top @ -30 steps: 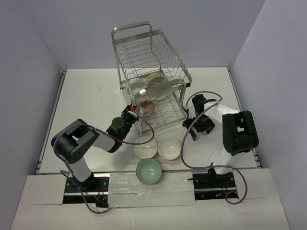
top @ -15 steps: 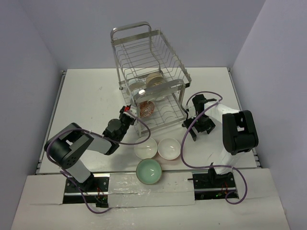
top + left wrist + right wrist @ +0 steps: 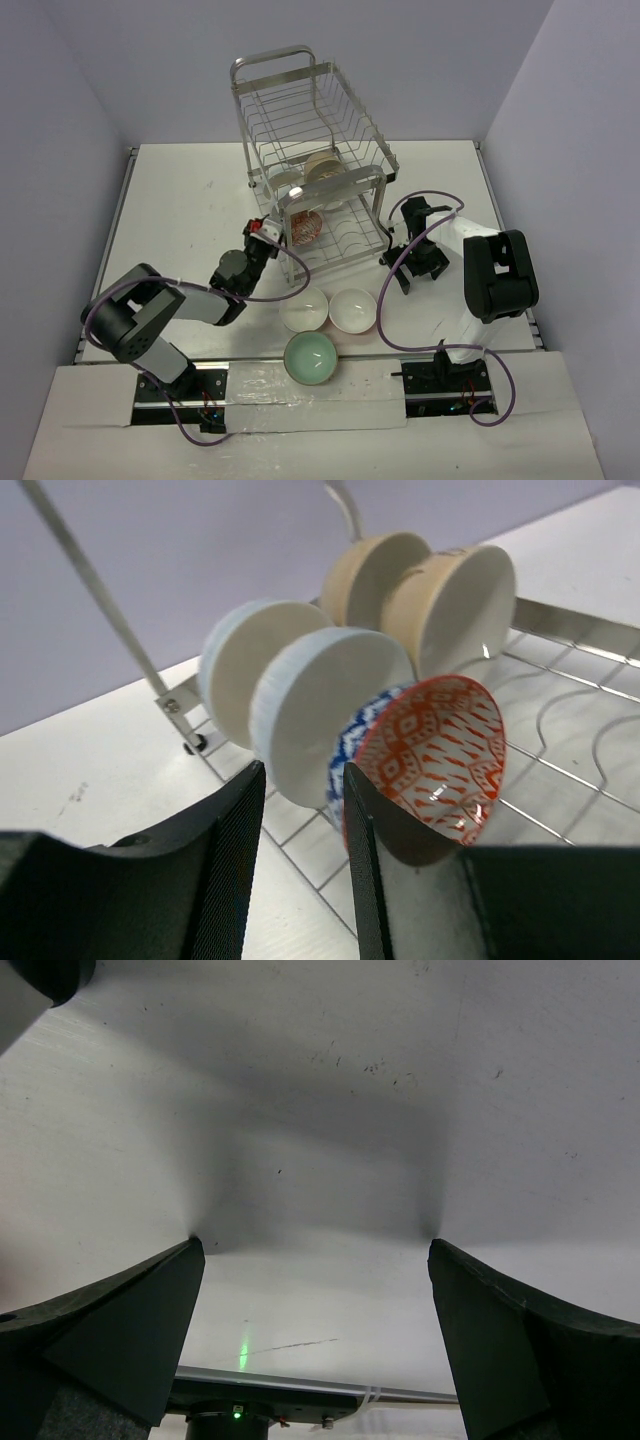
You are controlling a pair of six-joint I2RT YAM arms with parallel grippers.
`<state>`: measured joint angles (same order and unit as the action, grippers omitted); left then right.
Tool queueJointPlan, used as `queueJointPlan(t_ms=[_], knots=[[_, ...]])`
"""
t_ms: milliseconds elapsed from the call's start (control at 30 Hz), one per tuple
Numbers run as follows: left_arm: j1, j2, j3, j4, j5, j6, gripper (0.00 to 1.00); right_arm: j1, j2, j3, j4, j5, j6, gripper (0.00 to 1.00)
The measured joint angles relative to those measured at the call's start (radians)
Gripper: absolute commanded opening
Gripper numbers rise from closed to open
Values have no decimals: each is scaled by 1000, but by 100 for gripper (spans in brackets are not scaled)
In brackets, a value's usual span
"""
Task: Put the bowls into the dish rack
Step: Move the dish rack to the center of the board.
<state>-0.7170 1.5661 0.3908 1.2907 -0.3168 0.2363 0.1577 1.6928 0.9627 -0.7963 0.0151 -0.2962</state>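
Bowls (image 3: 330,715) are lined up on edge in the lower tier of the dish rack (image 3: 315,120), and that is where the action is found. An orange-red bowl (image 3: 430,755) is stood upright at the near end of the row, its patterned hollow turned towards the wrist camera. A blue pattern (image 3: 352,732) is seen on its outside. Two pale bowls (image 3: 250,670) are set to the left, and two tan bowls (image 3: 455,605) are seen at the back.

The left gripper (image 3: 300,810) is held just in front of that row, at the rack's near left corner. Its fingers (image 3: 235,860) are parted partway and nothing is caught between them (only a pale bowl, rack wire and tabletop are seen through the gap). The lower rim of the orange-red bowl is crossed by one finger in the wrist view; whether contact is made cannot be told.

Out on the table (image 3: 190,200), three more are left. A white bowl (image 3: 304,309) and a second white bowl (image 3: 352,310) are set side by side, and a mint green bowl (image 3: 310,357) is placed just in front of them, nearer the arm bases.

The right gripper (image 3: 315,1245) is spread wide and empty, pointed down to the right of the rack. Only tabletop is seen between its fingers, and its tips are held low over the surface.
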Motion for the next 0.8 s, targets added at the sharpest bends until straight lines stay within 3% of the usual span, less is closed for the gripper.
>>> queueJointPlan(t_ms=[233,367,600,800], knots=[[82,-85,16,-2,-135,-21,41,-1,0,0,-1,-2,0,100],[235,-135,111,-187,-192,-108,44,-1,0,1,-2,-3,0,100],[656,-192,196,-587,-69,-252,46,-2,-13,-4,-1,-8,0,100],[790,-235,167,-818,87,-274,46,-5,-45,-21,24,7,-12,100]])
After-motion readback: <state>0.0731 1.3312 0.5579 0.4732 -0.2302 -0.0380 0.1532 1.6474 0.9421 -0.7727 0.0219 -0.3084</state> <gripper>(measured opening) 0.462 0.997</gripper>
